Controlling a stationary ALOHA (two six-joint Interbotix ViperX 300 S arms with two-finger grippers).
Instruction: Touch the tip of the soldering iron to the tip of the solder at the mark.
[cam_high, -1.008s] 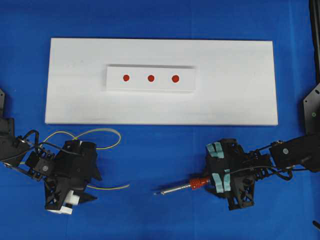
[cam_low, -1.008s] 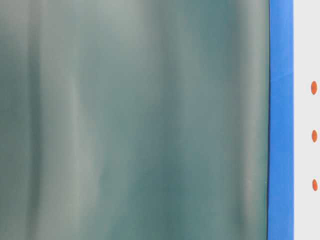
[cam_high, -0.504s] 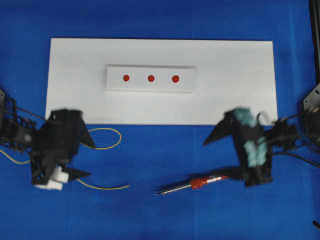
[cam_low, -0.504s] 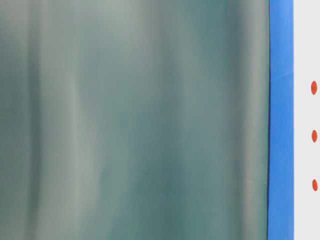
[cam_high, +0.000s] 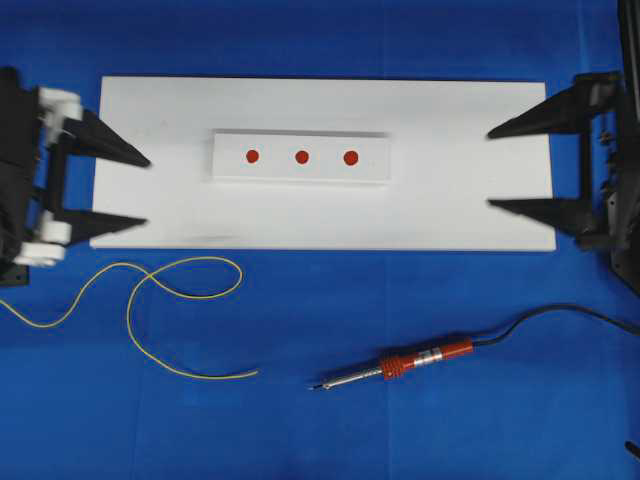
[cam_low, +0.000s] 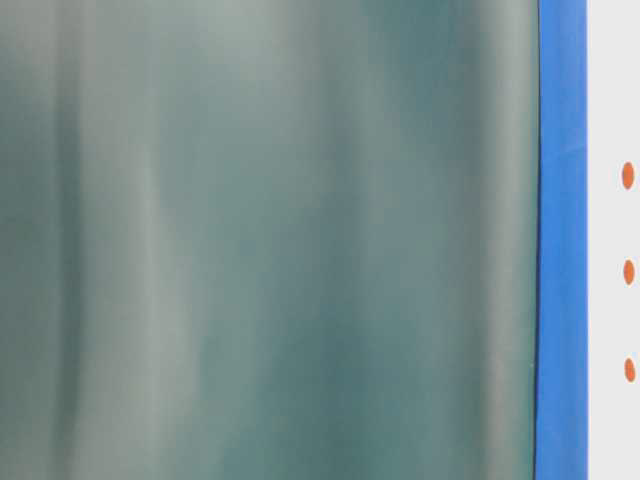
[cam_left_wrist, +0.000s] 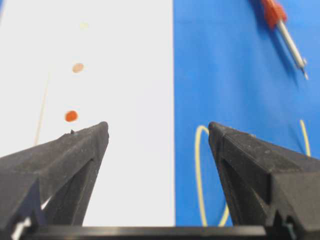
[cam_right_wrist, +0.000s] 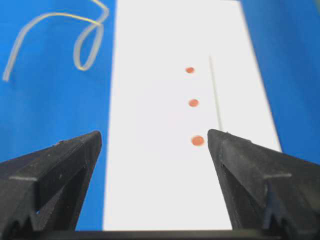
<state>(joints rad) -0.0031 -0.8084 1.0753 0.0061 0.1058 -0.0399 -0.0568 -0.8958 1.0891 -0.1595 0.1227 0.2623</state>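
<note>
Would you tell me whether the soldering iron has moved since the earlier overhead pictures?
No. The soldering iron lies where it did, below the white board.

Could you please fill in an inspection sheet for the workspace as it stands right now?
Surface: blue table cover with a white board on it; a smaller raised white block on the board carries three red marks.
Job's things: soldering iron lies on the blue cover below the board, tip pointing left; solder lies loosely curled to its left. Their tips are apart and neither is at the marks.
Clutter: nothing seen.
Grippers: left gripper and right gripper both open and empty, at the board's two ends.
Cables: the iron's black cord runs off to the right.
Surroundings: the table-level view is mostly a blurred grey-green blank.
</note>
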